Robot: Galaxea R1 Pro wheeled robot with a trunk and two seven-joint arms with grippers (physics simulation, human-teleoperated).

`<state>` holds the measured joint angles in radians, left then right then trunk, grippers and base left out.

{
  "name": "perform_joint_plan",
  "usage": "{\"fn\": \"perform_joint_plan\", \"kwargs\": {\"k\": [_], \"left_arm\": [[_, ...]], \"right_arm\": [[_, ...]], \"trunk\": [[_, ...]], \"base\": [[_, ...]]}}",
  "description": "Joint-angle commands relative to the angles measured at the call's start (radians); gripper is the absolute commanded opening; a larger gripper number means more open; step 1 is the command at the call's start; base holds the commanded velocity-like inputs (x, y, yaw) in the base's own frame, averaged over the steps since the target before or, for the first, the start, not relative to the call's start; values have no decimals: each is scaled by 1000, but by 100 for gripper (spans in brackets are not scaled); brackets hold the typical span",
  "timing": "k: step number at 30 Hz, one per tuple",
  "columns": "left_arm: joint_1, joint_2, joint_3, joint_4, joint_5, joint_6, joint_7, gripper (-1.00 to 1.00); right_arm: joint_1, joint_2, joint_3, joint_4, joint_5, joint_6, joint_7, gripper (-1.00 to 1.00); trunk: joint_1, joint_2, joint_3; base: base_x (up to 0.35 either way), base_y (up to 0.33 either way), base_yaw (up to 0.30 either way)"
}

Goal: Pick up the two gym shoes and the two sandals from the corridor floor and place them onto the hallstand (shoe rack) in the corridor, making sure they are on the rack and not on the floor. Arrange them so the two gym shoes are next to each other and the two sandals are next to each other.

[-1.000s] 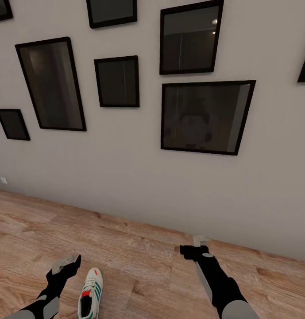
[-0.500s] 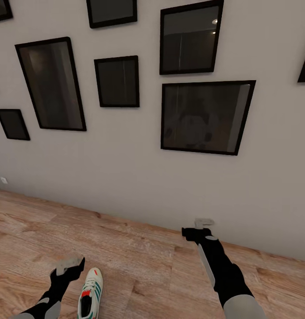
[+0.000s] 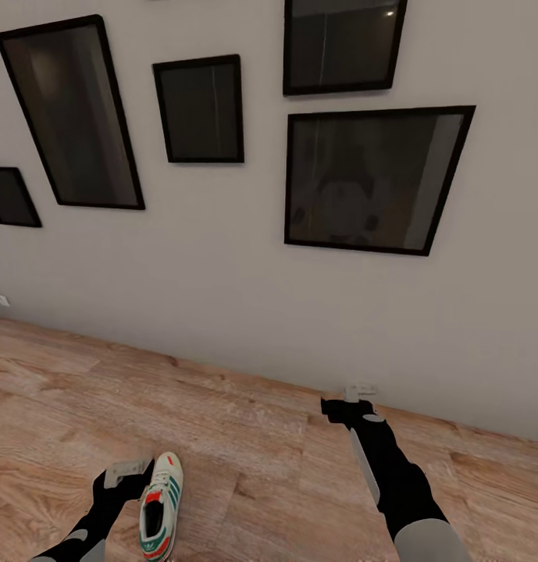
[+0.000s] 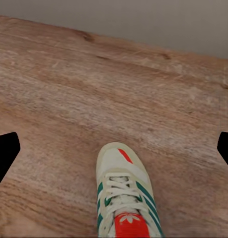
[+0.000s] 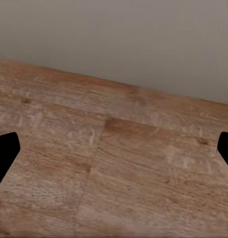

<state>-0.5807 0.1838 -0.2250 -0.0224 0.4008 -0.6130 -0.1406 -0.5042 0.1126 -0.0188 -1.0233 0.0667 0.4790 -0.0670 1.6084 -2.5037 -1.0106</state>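
Note:
One gym shoe (image 3: 159, 511), cream-white with green stripes and a red tongue tab, lies on the corridor floor (image 3: 245, 437) with its toe toward the wall. My left gripper (image 3: 128, 471) hangs just left of the shoe's toe. In the left wrist view the gym shoe (image 4: 124, 198) sits below the left gripper (image 4: 114, 151), whose fingers are spread wide with nothing between them. My right gripper (image 3: 360, 393) hovers over bare planks near the wall. The right wrist view shows the right gripper (image 5: 114, 148) open above the floor (image 5: 123, 163). The sandals and the hallstand are out of view.
A grey wall (image 3: 222, 312) rises close ahead and meets the floor just beyond the right gripper. Several black-framed pictures (image 3: 370, 179) hang on it. Wood planks stretch to the left and right of the shoe.
The whole head view has shifted, so the camera has tilted down. My left gripper has come lower and closer to the shoe's toe. The right arm rose slightly, then held.

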Motion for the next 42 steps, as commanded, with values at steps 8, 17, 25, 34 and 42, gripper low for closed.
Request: {"fn": "perform_joint_plan", "kwargs": {"k": [8,17,25,34,42], "left_arm": [[-1,-1,-5,1,10,-2,-7,100],[-1,-1,-5,1,9,-2,-8,100],[-1,-14,-6,1,9,-2,-8,100],[-1,-16,-5,1,9,-2,-8,100],[-1,-15,-2,1,14,-2,-7,100]], "right_arm": [[0,1,-1,-1,7,6,1,100],[0,1,-2,-1,7,6,1,100],[0,1,-2,-1,7,6,1,100],[0,1,-1,-1,7,6,1,100],[0,1,-1,-1,7,6,1,100]], "trunk": [[3,-2,-45],[7,-5,-95],[9,-5,-120],[9,-5,-127],[9,-5,-127]], "base": [[0,0,0],[0,0,0],[0,0,0],[-72,-65,0],[-56,-49,0]]}}
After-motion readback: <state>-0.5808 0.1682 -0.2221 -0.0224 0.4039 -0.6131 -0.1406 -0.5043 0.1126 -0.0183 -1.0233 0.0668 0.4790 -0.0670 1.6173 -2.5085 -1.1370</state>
